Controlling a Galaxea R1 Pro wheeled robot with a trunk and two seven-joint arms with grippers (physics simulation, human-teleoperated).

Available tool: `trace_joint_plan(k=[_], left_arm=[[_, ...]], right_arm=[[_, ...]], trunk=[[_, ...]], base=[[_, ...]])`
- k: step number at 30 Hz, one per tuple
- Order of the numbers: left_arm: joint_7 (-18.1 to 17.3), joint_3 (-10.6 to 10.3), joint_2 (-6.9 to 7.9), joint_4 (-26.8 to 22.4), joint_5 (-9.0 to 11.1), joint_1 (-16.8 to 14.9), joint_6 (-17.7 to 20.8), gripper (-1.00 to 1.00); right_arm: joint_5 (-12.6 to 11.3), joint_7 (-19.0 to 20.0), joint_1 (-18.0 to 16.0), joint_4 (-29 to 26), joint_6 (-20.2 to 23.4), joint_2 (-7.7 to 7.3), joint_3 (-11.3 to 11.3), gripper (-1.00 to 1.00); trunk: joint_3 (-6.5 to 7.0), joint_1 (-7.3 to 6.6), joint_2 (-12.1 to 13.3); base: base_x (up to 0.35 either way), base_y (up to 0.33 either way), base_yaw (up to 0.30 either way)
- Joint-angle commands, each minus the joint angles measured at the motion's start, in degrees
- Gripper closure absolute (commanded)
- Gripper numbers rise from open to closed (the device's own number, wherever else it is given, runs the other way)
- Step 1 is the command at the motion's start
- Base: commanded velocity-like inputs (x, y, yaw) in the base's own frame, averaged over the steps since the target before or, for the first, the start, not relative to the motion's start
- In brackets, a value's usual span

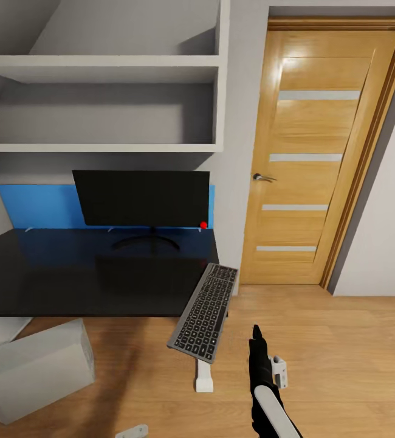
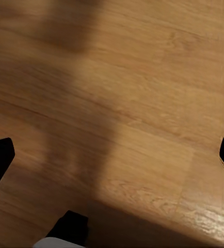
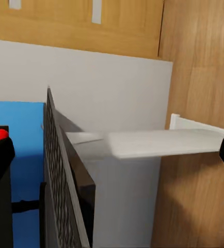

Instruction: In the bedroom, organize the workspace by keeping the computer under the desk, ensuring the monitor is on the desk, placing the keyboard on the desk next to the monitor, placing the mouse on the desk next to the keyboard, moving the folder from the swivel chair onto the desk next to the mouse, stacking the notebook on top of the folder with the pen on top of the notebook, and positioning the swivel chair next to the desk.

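The black monitor (image 1: 143,198) stands at the back of the glossy black desk (image 1: 51,280), in front of a blue wall panel. The grey keyboard (image 1: 205,309) with black keys lies slanted at the desk's right front corner, its near end sticking out past the edge over the floor. In the right wrist view the keyboard (image 3: 65,196) shows edge-on. My right gripper (image 1: 256,334) points forward at about desk height just right of the keyboard's near end, open (image 3: 112,155) and touching nothing. The light grey computer (image 1: 36,368) sits on the floor at the desk's front left. My left gripper (image 2: 112,155) is open above bare floor.
A white desk leg (image 1: 203,377) stands on the floor under the keyboard. White shelves (image 1: 100,67) hang above the desk. An oak door (image 1: 319,158) is shut in the wall to the right. Light wood floor (image 1: 343,365) stretches to the right.
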Motion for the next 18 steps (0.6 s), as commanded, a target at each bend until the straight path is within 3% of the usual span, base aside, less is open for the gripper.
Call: trace_joint_plan(k=[1,12,18], left_arm=[[0.5,-0.3,0.04,-0.1,0.1,-0.1,0.3,-1.00],[0.5,-0.1,0.15,0.4,0.0,-0.1,0.2,-1.00],[0.3,-0.1,0.16,0.6,-0.1,-0.1,-0.9,-1.00]], right_arm=[[-0.2,-0.1,0.0,-0.1,-0.4,-0.06,0.2,-1.00],[1.4,2.2,0.0,-0.1,-0.1,-0.73,0.5,-1.00],[6.1,0.3,-0.2,0.5,4.8,-2.92,0.4,-1.00]], trunk=[[-0.06,0.00,0.0],[-0.06,0.00,0.0],[-0.06,0.00,0.0]], base=[[0.000,-0.294,0.000],[0.004,-0.305,0.000],[0.040,-0.168,0.000]])
